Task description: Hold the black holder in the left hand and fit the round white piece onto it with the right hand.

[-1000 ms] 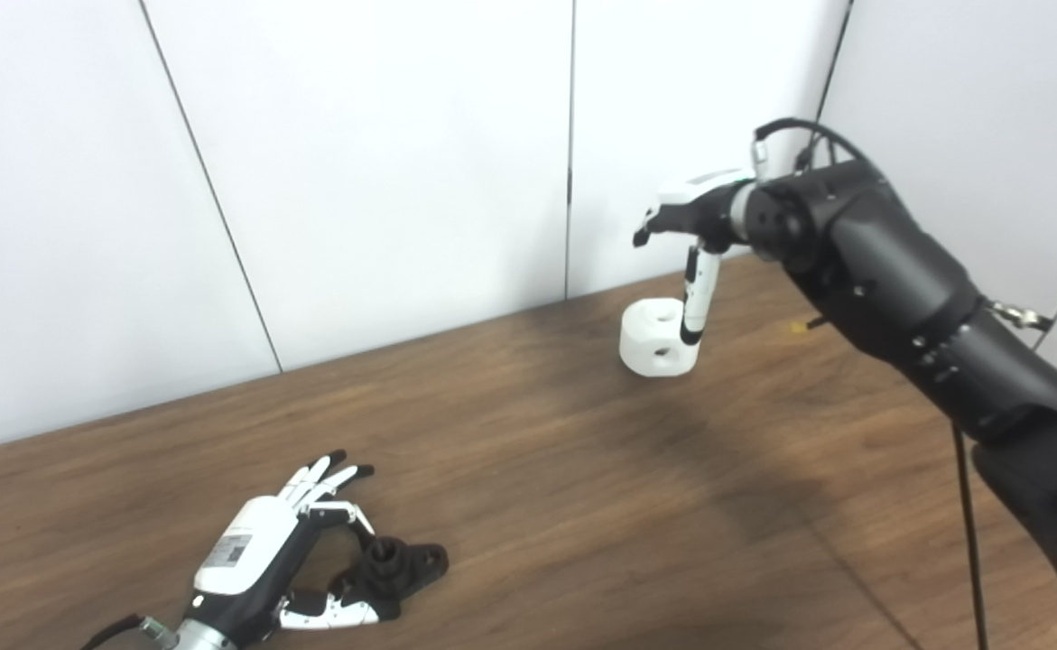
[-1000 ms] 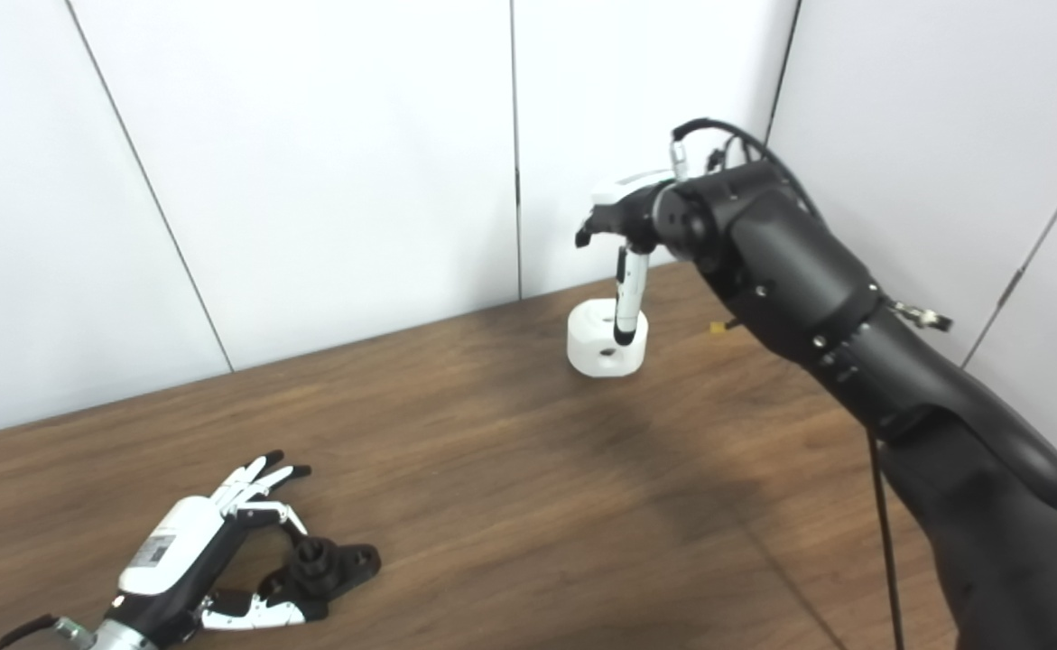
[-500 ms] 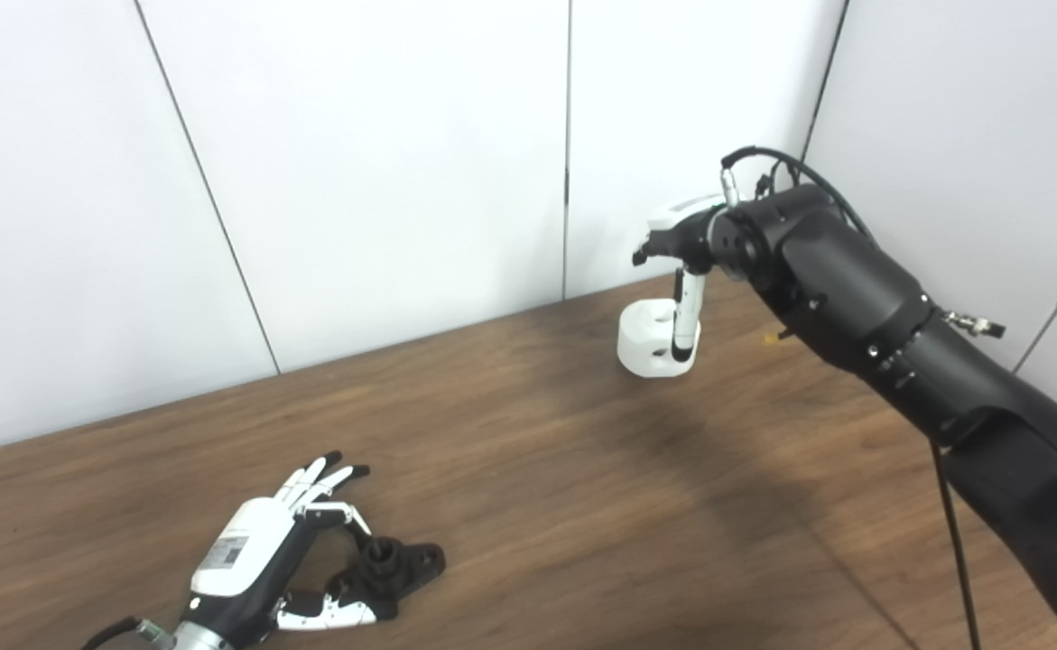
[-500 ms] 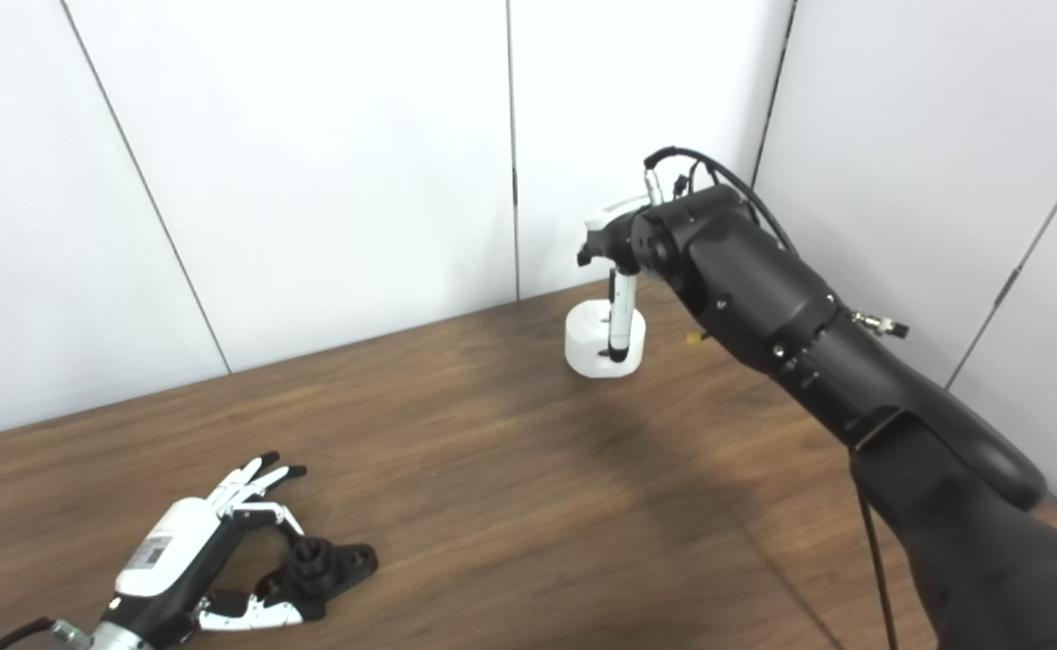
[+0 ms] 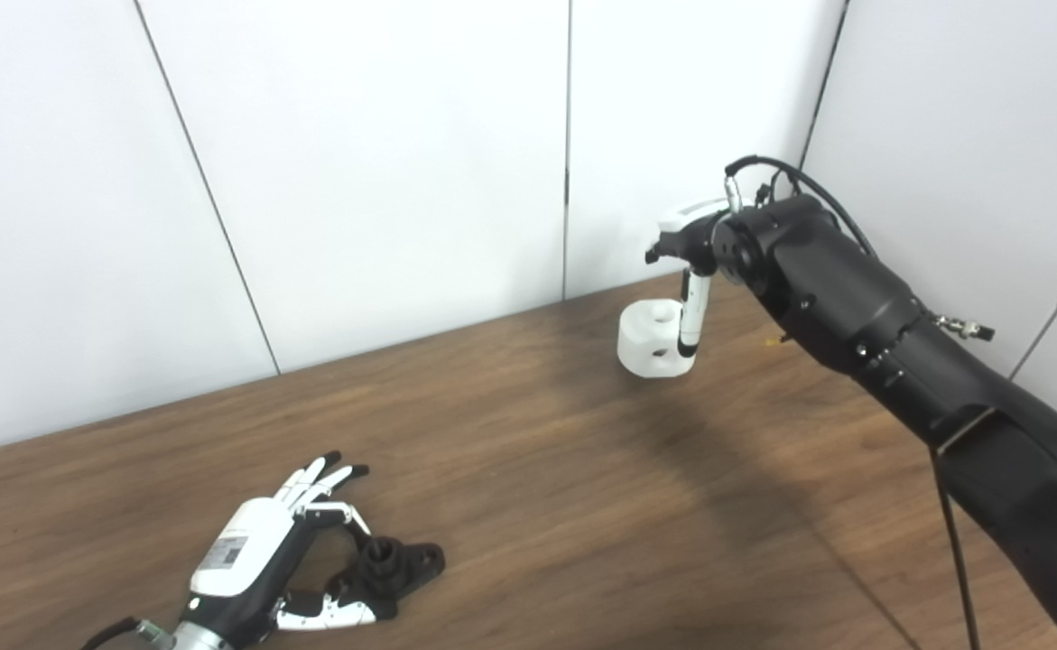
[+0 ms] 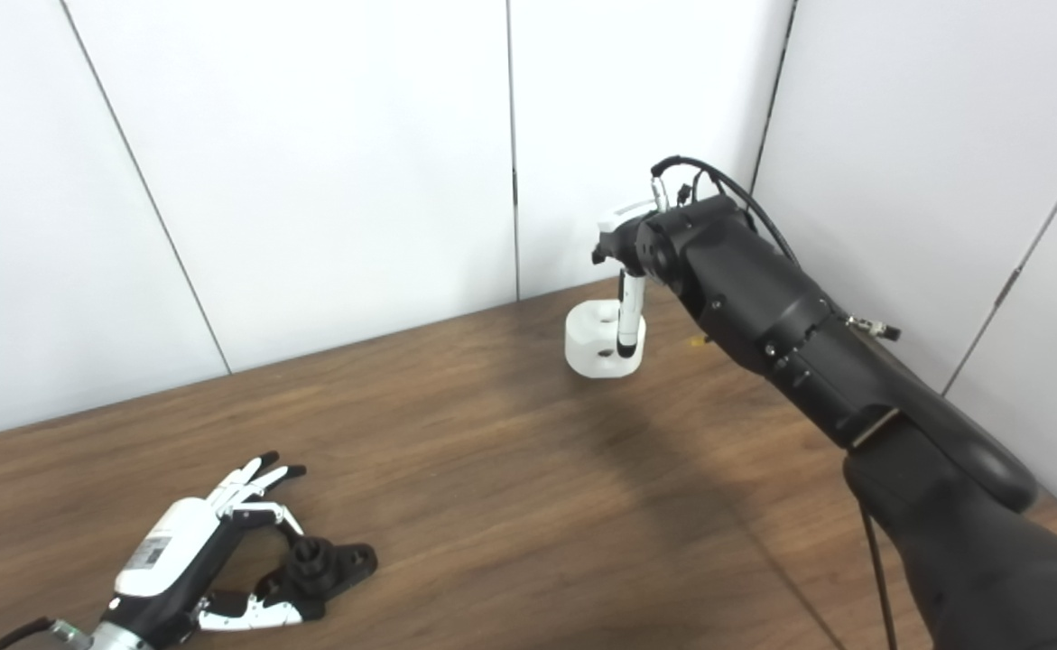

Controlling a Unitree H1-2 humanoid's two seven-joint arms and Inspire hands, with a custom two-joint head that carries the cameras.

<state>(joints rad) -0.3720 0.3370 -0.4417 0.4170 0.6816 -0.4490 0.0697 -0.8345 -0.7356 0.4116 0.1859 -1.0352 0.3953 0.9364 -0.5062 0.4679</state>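
Left side: the left hand [image 5: 262, 564] lies low on the wooden table [image 5: 537, 506] near its front edge, fingers spread and thumb apart, cupped around the black holder [image 5: 397, 567]. It is closed on the holder, between thumb and finger; the holder rests on the table, unmoved over the last second. Judgement: the holding step is done

Centre: bare tabletop separates the two hands, well apart, with open room for a carry across

Right side: the right hand [image 5: 686, 271] stands over the round white piece [image 5: 653, 337] near the back wall [image 5: 690, 108]. One finger runs down the piece's near face, touching it; the other fingers are hidden behind the wrist, so whether the grasp is closed cannot be told. Over the last second the right forearm has moved only slightly and the piece has stayed in place. Judgement: pickup is in progress, not confirmed

Clearance: wall and corner sit just behind the piece; the free path is forward and leftward, toward the holder
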